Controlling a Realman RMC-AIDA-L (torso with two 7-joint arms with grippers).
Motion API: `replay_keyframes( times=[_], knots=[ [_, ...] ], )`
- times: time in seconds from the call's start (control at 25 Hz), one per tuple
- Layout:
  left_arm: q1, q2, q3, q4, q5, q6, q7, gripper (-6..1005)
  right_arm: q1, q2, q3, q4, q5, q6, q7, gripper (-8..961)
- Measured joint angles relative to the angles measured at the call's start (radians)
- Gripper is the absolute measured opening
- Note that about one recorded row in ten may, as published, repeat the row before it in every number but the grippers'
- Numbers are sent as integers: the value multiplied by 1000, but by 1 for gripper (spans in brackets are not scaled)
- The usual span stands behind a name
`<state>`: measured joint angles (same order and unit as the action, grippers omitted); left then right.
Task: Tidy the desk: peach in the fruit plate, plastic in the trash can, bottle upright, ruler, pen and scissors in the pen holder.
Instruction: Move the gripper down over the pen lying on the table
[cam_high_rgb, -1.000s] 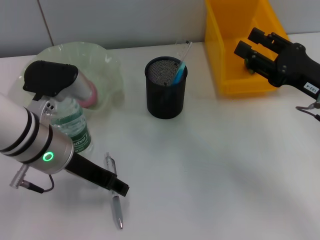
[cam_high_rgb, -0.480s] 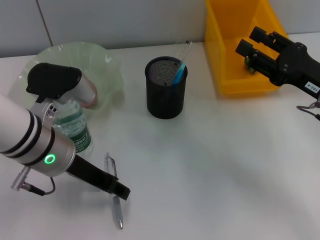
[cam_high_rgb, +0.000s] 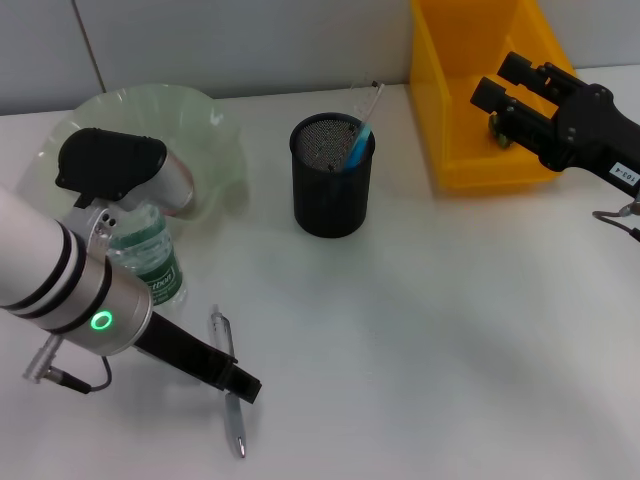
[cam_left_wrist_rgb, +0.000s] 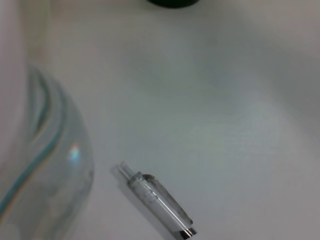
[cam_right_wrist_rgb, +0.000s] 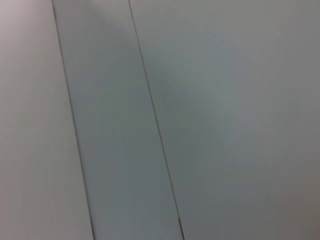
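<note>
**Silver pen is the last stray item as the left arm closes in**

Silver and clear, the pen (cam_high_rgb: 230, 402) lies flat on the white desk (cam_high_rgb: 450, 330) near its front edge, the one task item not yet put away. The left claw (cam_high_rgb: 240, 384) sits low right beside the pen's middle. How far it is open cannot be told, and nothing shows it gripping the pen. The left wrist view has the pen (cam_left_wrist_rgb: 160, 205) free on the desk, just next to the base of the bottle (cam_left_wrist_rgb: 40, 165).

Over the past second the left arm has crept only slightly, its wrist housing drifting across the fruit plate (cam_high_rgb: 215, 130). That drift hides most of the peach (cam_high_rgb: 185, 198) resting there. The pen has not shifted, so the pickup seems to be lining up, not under way.

The bottle (cam_high_rgb: 150, 262) stands upright behind the claw. The blue scissors (cam_high_rgb: 357, 148) and clear ruler (cam_high_rgb: 368, 100) lean in the black mesh pen holder (cam_high_rgb: 330, 190) at centre. The right claw (cam_high_rgb: 497, 82) hovers over the yellow trash can (cam_high_rgb: 450, 100), partly open and empty, barely moved. The job looks nearly done.
</note>
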<state>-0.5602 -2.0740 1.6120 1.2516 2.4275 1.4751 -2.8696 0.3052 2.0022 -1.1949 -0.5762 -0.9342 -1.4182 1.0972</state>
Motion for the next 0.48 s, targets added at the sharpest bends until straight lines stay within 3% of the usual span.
replay_keyframes(
  times=[0.48],
  knots=[
    [-3, -1, 23, 0, 3, -19, -2, 667, -1, 0, 0, 6, 0, -3, 0, 609]
  ],
)
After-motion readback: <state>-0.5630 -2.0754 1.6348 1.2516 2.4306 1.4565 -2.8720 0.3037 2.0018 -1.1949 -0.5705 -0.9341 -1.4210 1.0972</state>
